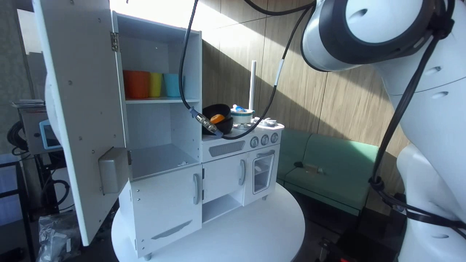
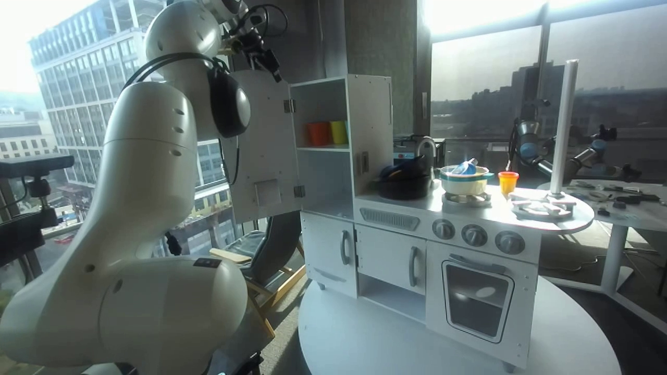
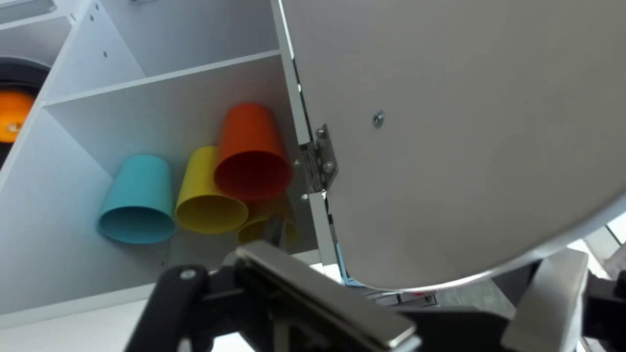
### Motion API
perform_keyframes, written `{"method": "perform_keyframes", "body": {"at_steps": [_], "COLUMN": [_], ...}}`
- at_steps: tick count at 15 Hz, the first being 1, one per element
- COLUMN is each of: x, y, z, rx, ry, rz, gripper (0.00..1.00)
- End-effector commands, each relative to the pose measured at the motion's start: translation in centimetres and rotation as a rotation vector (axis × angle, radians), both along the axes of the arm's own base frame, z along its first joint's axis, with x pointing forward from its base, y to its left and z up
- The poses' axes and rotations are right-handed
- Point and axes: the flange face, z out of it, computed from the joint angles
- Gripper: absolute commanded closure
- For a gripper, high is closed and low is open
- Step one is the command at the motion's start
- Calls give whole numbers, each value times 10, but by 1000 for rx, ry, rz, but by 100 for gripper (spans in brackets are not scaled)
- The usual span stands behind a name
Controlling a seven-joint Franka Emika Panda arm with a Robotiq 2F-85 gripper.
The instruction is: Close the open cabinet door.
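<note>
Gripper (image 3: 445, 313), fingers (image 3: 547, 303) spread wide, grasping nothing, hangs near top edge of open cabinet door (image 3: 464, 156), long axis upright beneath; closing likely needs outer-face push.

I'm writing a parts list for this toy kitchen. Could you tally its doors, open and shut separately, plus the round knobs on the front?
Open doors: 1 (tall cabinet door)
Shut doors: 3 (short lower door, middle door, oven door)
Round knobs: 3
Total: 7
</note>
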Motion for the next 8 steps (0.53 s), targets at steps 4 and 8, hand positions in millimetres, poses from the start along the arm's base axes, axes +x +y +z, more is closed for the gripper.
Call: {"method": "perform_keyframes", "body": {"at_steps": [4,8], "x": [8,5], "y": [-32,-36], "z": [15,19], "rx": [-316,-469], "ry": [-135,-187], "rz": [-77,-151], "gripper": [0,0]}}
